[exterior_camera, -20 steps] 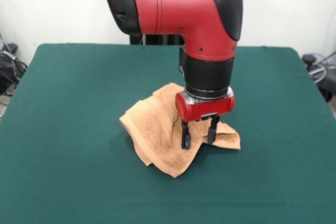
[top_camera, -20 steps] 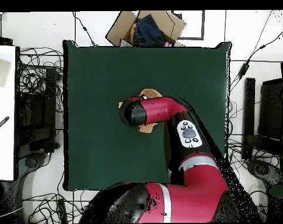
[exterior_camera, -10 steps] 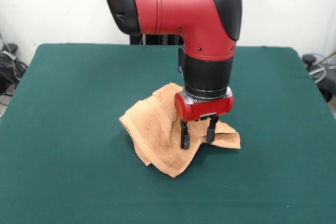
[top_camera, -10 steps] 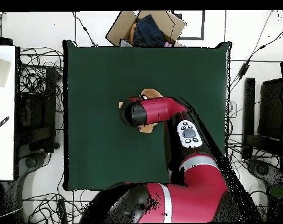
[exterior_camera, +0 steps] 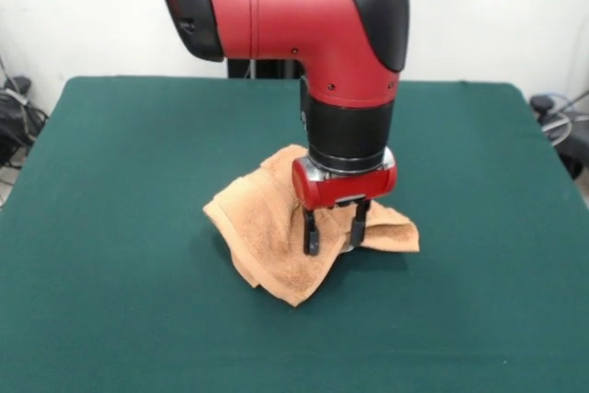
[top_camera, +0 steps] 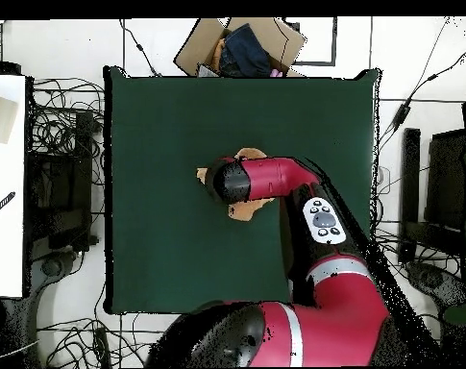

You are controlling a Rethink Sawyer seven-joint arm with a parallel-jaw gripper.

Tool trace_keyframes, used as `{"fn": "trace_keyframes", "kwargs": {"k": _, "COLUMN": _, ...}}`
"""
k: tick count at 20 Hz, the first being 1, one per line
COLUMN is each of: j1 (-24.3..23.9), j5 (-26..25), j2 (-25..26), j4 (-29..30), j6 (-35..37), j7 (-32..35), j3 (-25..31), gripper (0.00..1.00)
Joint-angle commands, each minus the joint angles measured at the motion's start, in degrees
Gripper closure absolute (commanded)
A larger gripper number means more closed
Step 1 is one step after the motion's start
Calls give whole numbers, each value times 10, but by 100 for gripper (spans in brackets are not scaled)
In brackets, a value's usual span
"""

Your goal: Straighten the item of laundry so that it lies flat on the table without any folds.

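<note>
The gripper was seen low over the crumpled towel near the middle of the table, its fingers parted and nothing clamped, so a grasp was judged in hand, with closing on a fold required next.

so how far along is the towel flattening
Nothing looks finished: the towel lies bunched near the middle of the table, with folds and one flap sticking out to the side. In hand: the end effector is down at the towel with its fingers apart, one on each side of a raised fold, not visibly clamped. Left: grip an edge, pull the cloth open and smooth it flat.
</note>
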Motion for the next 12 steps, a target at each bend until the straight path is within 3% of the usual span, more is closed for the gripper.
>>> {"fn": "trace_keyframes", "kwargs": {"k": 1, "j1": 0, "j5": 52, "j2": -19, "j4": -35, "j6": 184, "j7": -37, "j3": 67, "gripper": 0}}
{"fn": "trace_keyframes", "kwargs": {"k": 12, "j1": -8, "j5": 48, "j2": -24, "j4": -68, "j6": 244, "j7": -52, "j3": 80, "gripper": 0}}
